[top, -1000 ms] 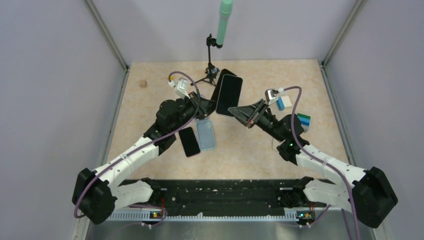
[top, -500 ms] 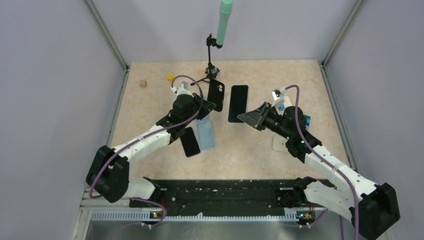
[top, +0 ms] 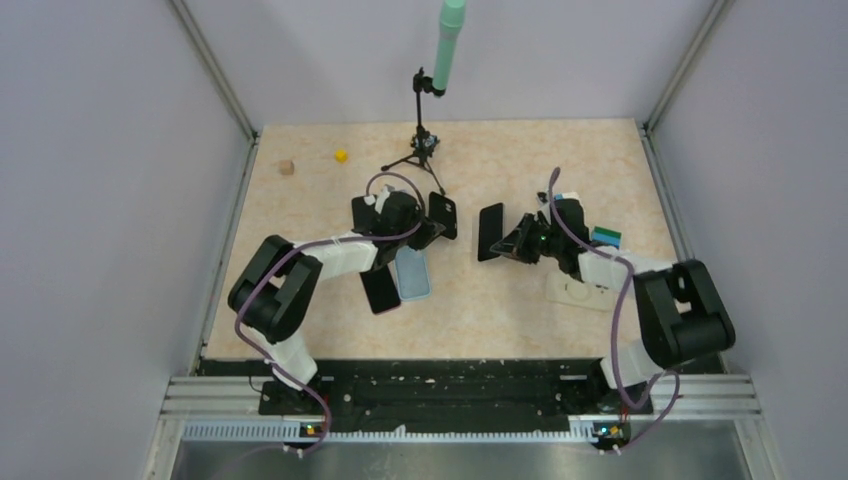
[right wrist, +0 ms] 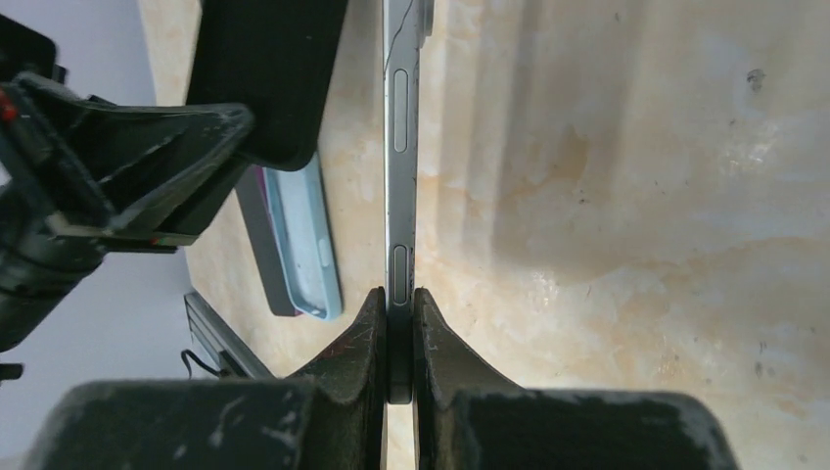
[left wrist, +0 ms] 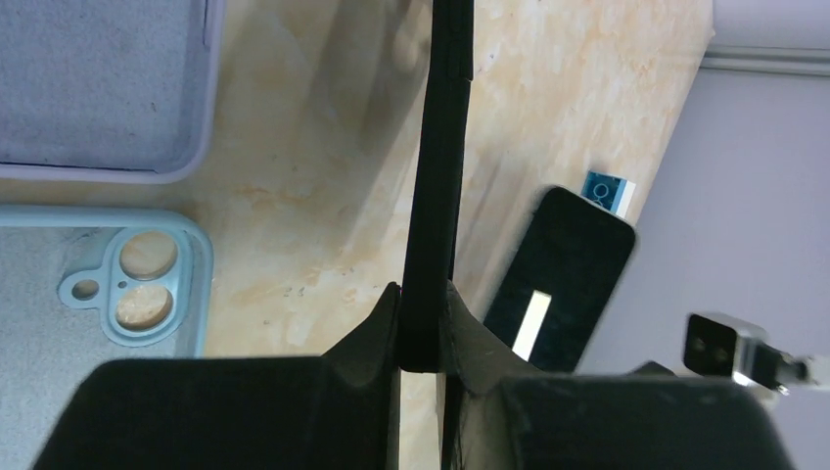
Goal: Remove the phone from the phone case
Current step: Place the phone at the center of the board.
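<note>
I judged the separation done. My left gripper was clamped on the empty black case and my right gripper on the phone, well apart over the worktop. Next, I reckoned, each needed lowering gently and releasing.

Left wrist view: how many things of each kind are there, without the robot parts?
Phone cases: 3 (black case, light blue case, lavender-grey case)
Phone: 1
Blue block: 1
Total: 5

Surface: beige, speckled.
Carried a pale blue case, a dark slab touching it, a wooden cube, a yellow piece and a tripod.
</note>
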